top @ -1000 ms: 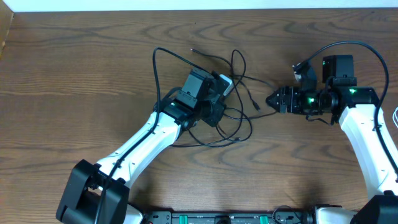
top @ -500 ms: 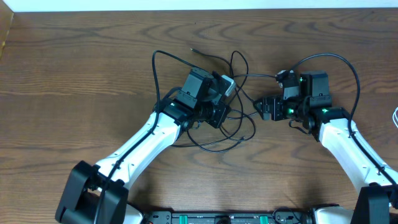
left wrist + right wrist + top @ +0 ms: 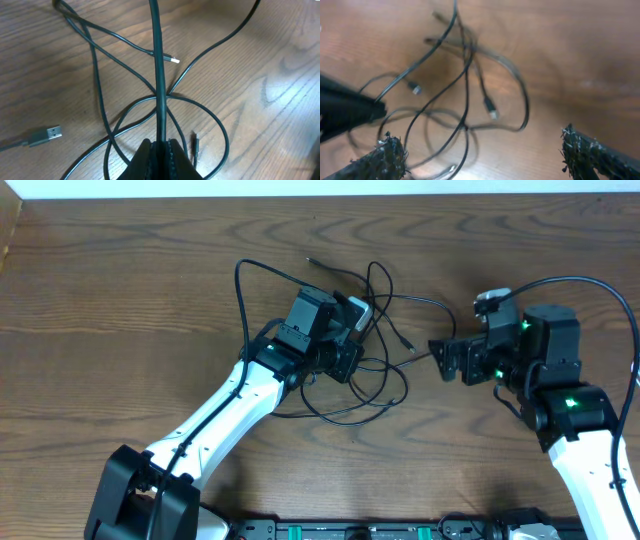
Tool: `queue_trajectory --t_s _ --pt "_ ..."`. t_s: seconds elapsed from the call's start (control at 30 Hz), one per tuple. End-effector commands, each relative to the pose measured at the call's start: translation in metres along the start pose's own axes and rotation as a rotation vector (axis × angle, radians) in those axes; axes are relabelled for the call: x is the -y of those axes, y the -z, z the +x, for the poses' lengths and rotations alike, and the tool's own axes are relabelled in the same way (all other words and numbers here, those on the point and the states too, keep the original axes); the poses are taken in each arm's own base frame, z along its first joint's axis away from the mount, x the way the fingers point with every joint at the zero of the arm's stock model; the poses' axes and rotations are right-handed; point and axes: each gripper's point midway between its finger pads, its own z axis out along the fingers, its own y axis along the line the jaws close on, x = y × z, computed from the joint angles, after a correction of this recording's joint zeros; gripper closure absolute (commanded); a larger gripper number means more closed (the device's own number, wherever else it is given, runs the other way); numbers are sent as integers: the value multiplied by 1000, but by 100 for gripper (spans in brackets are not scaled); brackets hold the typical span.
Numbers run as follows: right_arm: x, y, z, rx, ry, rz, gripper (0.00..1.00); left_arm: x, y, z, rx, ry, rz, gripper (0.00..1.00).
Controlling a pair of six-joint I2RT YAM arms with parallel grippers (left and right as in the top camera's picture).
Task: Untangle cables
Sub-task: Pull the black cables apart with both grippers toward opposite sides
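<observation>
Black, thin and round in section, the cables (image 3: 372,365) lie in slack loops on the brown wood-grain table (image 3: 120,300). They sit at its middle, a little to the far side, between my two arms. I cannot count the cords where they cross. From the left wrist I count three plug ends: a flat grey USB plug (image 3: 50,133), a silver-tipped plug (image 3: 174,60) and a small dark plug (image 3: 196,144). My left gripper (image 3: 161,147) is clenched on a taut cable (image 3: 159,50), which runs straight away from the closed fingers over the crossing loops. My right gripper (image 3: 485,152), just right of the tangle, is spread wide with nothing between its rough, black-coated fingertips (image 3: 387,157). Its view is blurred, but at least three plug ends show there.
</observation>
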Motion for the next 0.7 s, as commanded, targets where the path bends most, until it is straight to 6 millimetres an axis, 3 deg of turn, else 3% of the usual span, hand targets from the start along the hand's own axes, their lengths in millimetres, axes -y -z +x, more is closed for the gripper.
queue_trajectory --t_s 0.0,0.1,0.2,0.23,0.27,0.3,0.33,0.4,0.5,0.67 --pt "16 -25 21 -60 6 60 2 14 10 -11 31 -17 69 93" --pt "19 -52 31 -91 8 51 3 21 12 -12 33 -13 103 92" --pt "25 -73 31 -93 9 49 16 26 16 -13 38 -13 121 92" --pt "26 -78 30 -90 10 50 27 29 19 -14 43 -16 139 92" --pt "28 -85 30 -87 10 49 54 34 22 -15 49 -21 157 92" --pt "29 -90 30 -86 11 49 71 36 25 -17 59 -26 162 93" --pt "32 -96 30 -85 11 50 83 37 29 -19 70 -31 159 93" --pt "44 -104 30 -77 15 109 99 37 40 -23 93 -36 145 93" --pt "81 -98 22 -47 26 322 99 17 50 -25 107 -17 34 93" --pt "143 -63 -6 68 18 718 99 -62 75 -14 93 76 -362 92"
